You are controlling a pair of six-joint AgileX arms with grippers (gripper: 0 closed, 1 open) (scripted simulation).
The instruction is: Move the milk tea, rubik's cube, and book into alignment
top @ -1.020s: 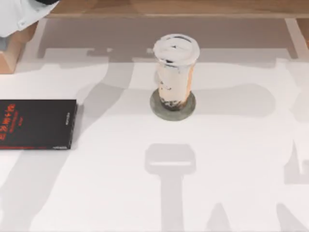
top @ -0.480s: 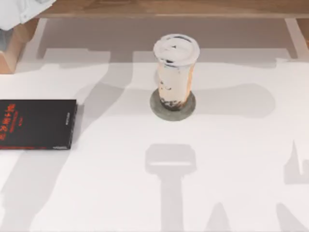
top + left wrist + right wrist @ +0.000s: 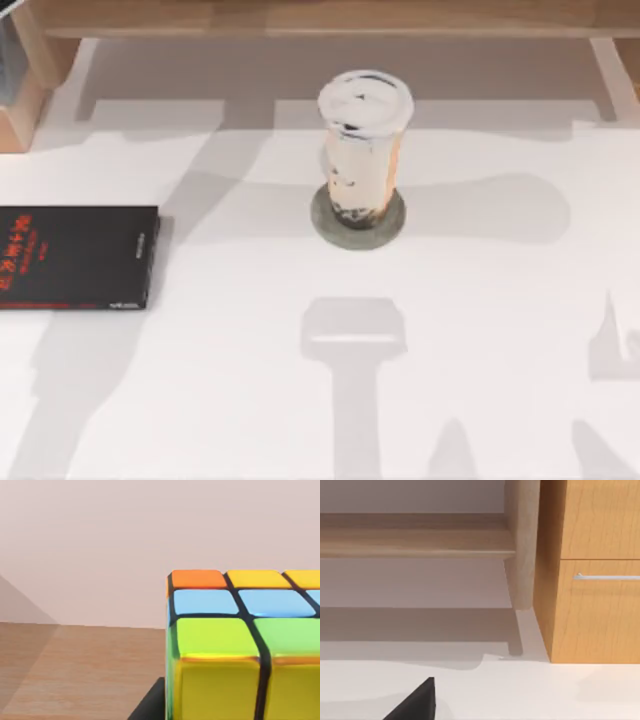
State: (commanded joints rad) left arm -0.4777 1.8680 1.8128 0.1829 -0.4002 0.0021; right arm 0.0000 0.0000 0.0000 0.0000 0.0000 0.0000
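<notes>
Judging by its hard, glossy faces, the rubik's cube [image 3: 240,645] looks light but slippery, so grip 2 opposite flat sides; you cannot tell either gripper's jaw state.

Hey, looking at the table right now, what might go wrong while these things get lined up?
The milk tea is tall and stands on a small coaster, so a sideways nudge might tip it. The book runs past the table's left edge in the top view. The rubik's cube sits very close to the left wrist camera.
</notes>
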